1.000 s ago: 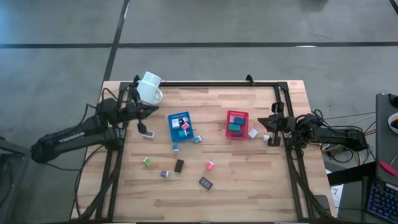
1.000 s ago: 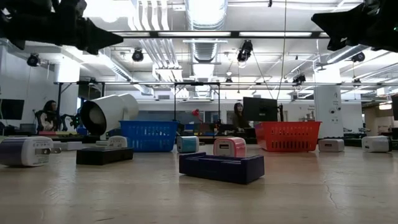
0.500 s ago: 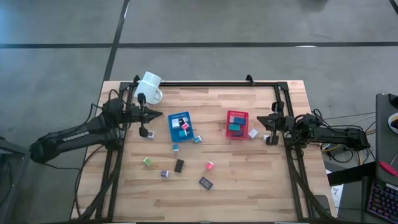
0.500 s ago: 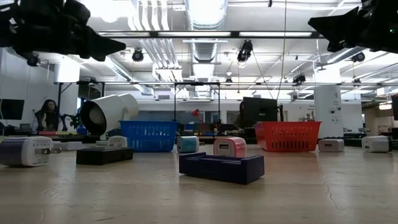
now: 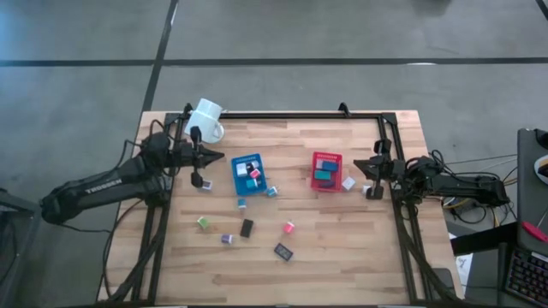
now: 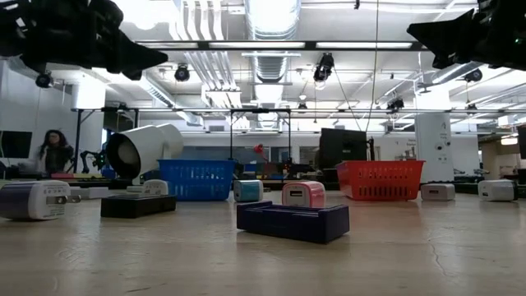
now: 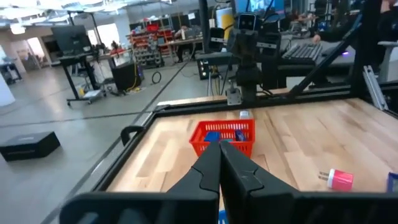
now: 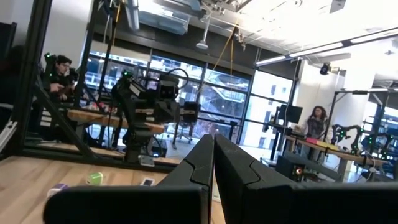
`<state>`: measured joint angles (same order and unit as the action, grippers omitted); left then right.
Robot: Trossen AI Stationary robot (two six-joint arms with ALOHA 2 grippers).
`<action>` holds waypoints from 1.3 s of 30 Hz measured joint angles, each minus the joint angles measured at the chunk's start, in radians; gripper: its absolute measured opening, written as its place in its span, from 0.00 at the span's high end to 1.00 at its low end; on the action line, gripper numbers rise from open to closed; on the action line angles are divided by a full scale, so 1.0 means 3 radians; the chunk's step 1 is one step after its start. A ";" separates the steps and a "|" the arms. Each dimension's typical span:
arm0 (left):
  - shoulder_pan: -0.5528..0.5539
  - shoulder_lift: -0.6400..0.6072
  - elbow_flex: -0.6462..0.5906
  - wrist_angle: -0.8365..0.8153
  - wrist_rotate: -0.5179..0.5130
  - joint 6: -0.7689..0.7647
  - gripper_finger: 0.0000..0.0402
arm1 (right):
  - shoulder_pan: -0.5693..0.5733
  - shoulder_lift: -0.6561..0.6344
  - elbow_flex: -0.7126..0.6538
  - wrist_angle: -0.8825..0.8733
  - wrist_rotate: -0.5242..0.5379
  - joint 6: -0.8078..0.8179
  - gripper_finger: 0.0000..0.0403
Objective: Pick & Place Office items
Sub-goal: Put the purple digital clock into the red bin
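Blocks [image 5: 246,228] are scattered near the blue tray [image 5: 248,172] — a white mug [image 5: 205,121] lies beyond it; both grippers, left [image 5: 219,156] and right [image 5: 358,164], are held closed, empty, above the wooden table [image 5: 342,248].

The right end effector [image 8: 214,163], fingers pressed together, faces a green block [image 8: 94,178] and the other arm [image 8: 142,112].

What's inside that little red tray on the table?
From above, the red tray holds a teal block, a dark blue one and something blue nearer its far end. Whether anything lies under them cannot be seen. A white cube sits just outside it.
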<state>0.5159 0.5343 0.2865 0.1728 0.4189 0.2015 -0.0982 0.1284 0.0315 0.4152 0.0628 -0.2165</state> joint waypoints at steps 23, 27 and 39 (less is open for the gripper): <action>-0.0004 0.0145 0.0022 -0.0031 0.0042 0.0138 0.99 | -0.0001 -0.0001 0.0000 0.0033 0.0067 0.0195 0.98; -0.0004 0.0155 0.0036 -0.0026 0.0044 0.0020 0.99 | -0.0001 -0.0001 0.0000 0.0030 0.0067 0.0172 0.98; -0.0004 0.0197 0.0021 0.0065 0.0041 0.0027 0.99 | -0.0001 0.0190 0.0000 0.0130 0.0229 0.0098 0.98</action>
<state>0.5148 0.5935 0.2928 0.1923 0.4313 0.2096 -0.0986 0.1853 0.0315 0.4541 0.1314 -0.1871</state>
